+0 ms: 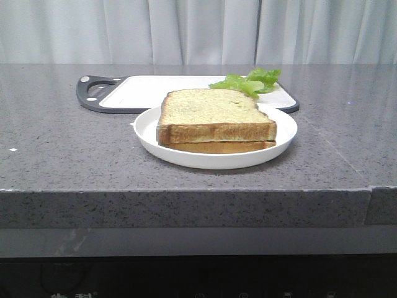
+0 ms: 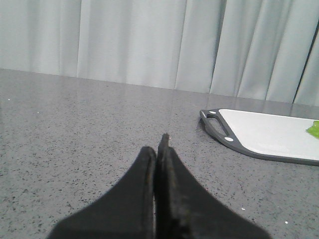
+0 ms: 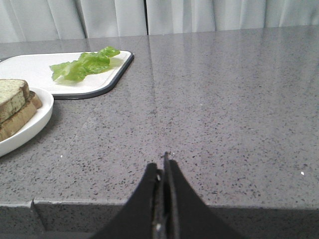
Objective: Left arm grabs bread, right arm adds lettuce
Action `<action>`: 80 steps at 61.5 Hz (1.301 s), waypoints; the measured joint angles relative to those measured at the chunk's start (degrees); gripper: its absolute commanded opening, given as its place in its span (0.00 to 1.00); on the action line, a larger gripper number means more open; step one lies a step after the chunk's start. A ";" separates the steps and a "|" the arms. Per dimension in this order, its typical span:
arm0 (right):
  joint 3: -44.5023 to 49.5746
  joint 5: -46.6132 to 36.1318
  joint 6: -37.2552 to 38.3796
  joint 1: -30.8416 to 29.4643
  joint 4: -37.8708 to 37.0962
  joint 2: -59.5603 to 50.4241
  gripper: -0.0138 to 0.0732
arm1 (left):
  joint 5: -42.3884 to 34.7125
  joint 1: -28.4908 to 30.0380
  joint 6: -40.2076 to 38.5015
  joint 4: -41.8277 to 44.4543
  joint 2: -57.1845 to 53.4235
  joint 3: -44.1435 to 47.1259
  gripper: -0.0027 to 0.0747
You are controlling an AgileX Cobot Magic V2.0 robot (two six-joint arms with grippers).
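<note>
The bread (image 1: 214,115), a thick pale slice with a golden-brown crust, lies on top of a thinner matching slice (image 1: 217,147) on a white plate (image 1: 276,141) near the counter's front. It also shows in the right wrist view (image 3: 12,97). The lettuce (image 1: 248,82) lies on the white cutting board (image 1: 149,90) behind the plate, and shows in the right wrist view (image 3: 84,63). My left gripper (image 2: 158,149) is shut and empty over bare counter, left of the board. My right gripper (image 3: 162,167) is shut and empty at the counter's front edge, right of the plate. Neither gripper shows in the front view.
The cutting board (image 2: 274,134) has a dark grey rim and a handle (image 1: 93,90) at its left end. Grey curtains hang behind the speckled grey counter (image 1: 62,155). The counter's front edge (image 3: 239,204) lies just under my right gripper.
</note>
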 measured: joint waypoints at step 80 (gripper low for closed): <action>-12.97 5.15 0.00 0.00 0.00 0.16 0.02 | 4.49 0.00 0.00 -1.04 0.29 -15.36 0.01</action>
